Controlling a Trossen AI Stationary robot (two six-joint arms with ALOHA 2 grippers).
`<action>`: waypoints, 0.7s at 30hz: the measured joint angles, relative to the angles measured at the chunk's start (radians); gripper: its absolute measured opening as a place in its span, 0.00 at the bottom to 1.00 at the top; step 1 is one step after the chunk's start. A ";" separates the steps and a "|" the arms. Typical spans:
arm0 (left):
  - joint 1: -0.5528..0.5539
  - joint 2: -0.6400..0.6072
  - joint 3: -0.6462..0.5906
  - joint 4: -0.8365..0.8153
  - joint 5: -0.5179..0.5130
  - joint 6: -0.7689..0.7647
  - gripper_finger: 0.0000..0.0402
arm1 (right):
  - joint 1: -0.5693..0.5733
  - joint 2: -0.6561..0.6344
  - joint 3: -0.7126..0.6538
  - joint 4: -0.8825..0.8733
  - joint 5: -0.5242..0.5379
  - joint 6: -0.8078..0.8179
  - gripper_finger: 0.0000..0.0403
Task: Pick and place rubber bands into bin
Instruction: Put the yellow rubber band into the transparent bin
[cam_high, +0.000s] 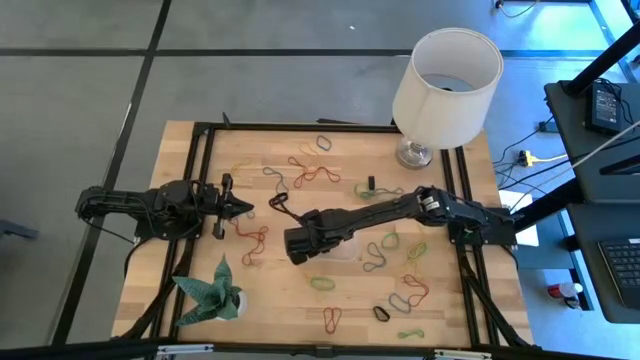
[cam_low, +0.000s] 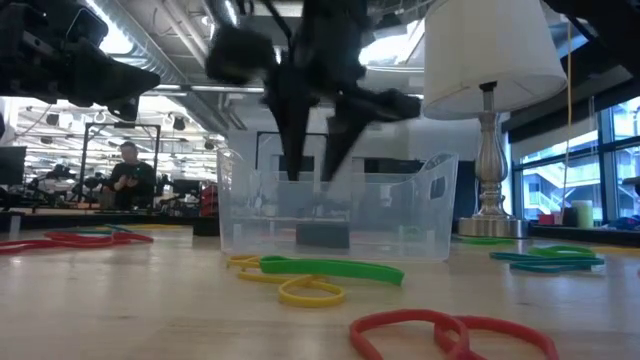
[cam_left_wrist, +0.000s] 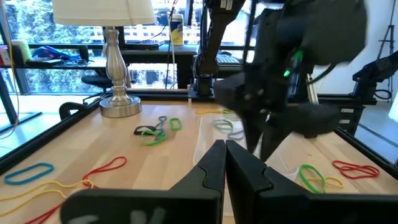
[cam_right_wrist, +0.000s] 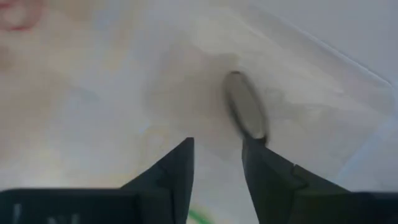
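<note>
The clear bin (cam_low: 240, 210) stands mid-table. My right gripper (cam_low: 312, 175) points down into it from above, fingers open a little (cam_right_wrist: 217, 143). One dark rubber band (cam_right_wrist: 244, 112) lies on the bin's floor just beyond a fingertip; in the low view the tips stand clear above it (cam_low: 322, 235). Many coloured rubber bands lie loose on the wood, such as red (cam_high: 252, 235), green (cam_low: 330, 268) and yellow (cam_low: 310, 292). My left gripper (cam_high: 248, 208) waits left of the bin, shut and holding nothing (cam_left_wrist: 225, 144).
A white lampshade on a metal lamp base (cam_high: 447, 75) stands at the table's far right corner. A green potted plant (cam_high: 210, 292) sits near the near-left corner. A black frame (cam_high: 200, 130) runs along the table's edges. One person shows in the room beyond (cam_low: 128, 175).
</note>
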 joint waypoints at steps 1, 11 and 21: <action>0.000 0.000 0.000 0.000 0.000 0.000 0.02 | 0.001 -0.001 0.022 0.001 -0.003 -0.023 0.32; 0.000 0.000 0.000 0.000 0.000 0.000 0.02 | 0.045 -0.015 0.123 -0.114 0.061 -0.149 0.02; 0.000 0.000 0.000 0.002 0.000 0.000 0.02 | 0.150 -0.154 0.104 -0.230 0.250 -0.266 0.01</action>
